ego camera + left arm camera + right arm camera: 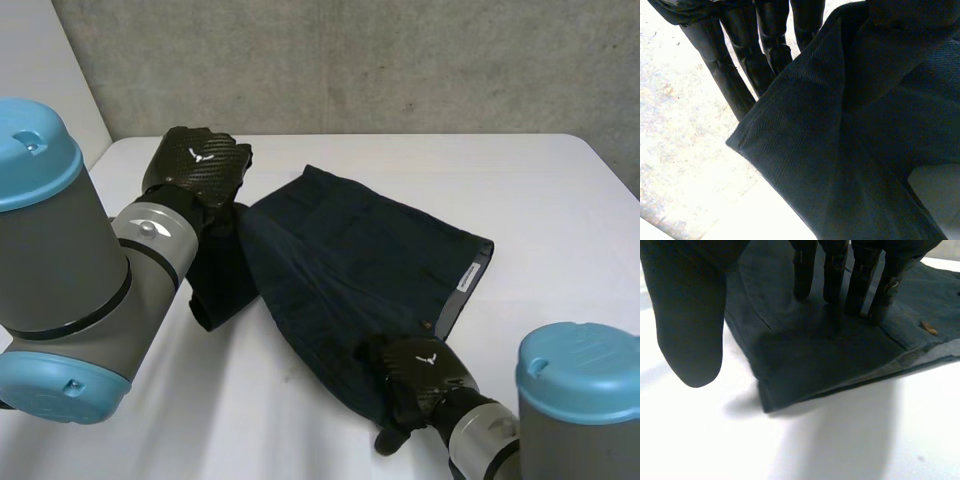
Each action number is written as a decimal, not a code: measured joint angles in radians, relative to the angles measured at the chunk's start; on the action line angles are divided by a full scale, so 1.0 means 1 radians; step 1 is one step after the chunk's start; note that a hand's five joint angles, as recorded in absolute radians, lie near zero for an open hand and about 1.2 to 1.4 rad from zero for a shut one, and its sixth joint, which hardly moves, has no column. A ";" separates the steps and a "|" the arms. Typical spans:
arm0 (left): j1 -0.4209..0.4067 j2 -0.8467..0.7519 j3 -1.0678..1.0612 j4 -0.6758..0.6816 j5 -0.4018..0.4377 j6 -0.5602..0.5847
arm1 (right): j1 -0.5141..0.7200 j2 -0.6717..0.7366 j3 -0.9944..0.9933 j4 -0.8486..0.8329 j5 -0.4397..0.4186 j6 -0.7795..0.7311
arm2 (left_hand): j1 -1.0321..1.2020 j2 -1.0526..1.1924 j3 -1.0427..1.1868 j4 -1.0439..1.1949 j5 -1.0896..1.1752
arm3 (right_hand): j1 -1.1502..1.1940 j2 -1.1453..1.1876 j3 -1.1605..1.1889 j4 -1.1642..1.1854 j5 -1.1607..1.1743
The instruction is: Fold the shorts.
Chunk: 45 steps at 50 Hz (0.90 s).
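As they lie across the middle of the white table (pixel 560 200), the dark navy shorts (pixel 350 250) are spread mostly flat, waistband (pixel 470 270) turned toward the robot's right, its grey inner lining and a small label showing.

One leg end, on the robot's left: raised off the table and hanging in a dark fold below the left hand (pixel 195 165). In the left wrist view the cloth (pixel 840 150) drapes down from the hand with a stitched hem corner free in the air; the straight fingers (pixel 730 75) stand behind it and pinch it against the thumb.

Near edge, close to the waistband corner: the right hand (pixel 420 372) rests on the cloth. In the right wrist view its straight fingers (pixel 860 285) press their tips onto the shorts (pixel 790 365), the thumb (pixel 690 315) spread wide apart over bare table, nothing grasped. A small brown stud (pixel 928 328) sits just beside the fingertips.

Behind the table: a grey concrete wall (pixel 400 60).
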 measured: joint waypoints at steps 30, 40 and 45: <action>0.005 0.106 0.009 -0.013 -0.010 -0.025 | -0.100 -0.207 -0.176 -0.107 0.005 -0.255 | 0.000 0.000 0.000 0.000 0.000 | 0.676 0.821 0.580 0.864 0.833; 0.009 0.349 0.003 -0.088 0.000 0.053 | -0.318 -0.361 -0.601 0.397 -0.139 -0.554 | 0.000 0.000 0.000 0.000 0.000 | 0.676 0.821 0.580 0.868 0.833; 0.006 0.412 -0.023 -0.118 0.000 0.079 | -0.345 -0.326 -0.741 0.512 -0.165 -0.587 | 0.000 0.000 0.000 0.000 0.000 | 0.676 0.821 0.580 0.868 0.833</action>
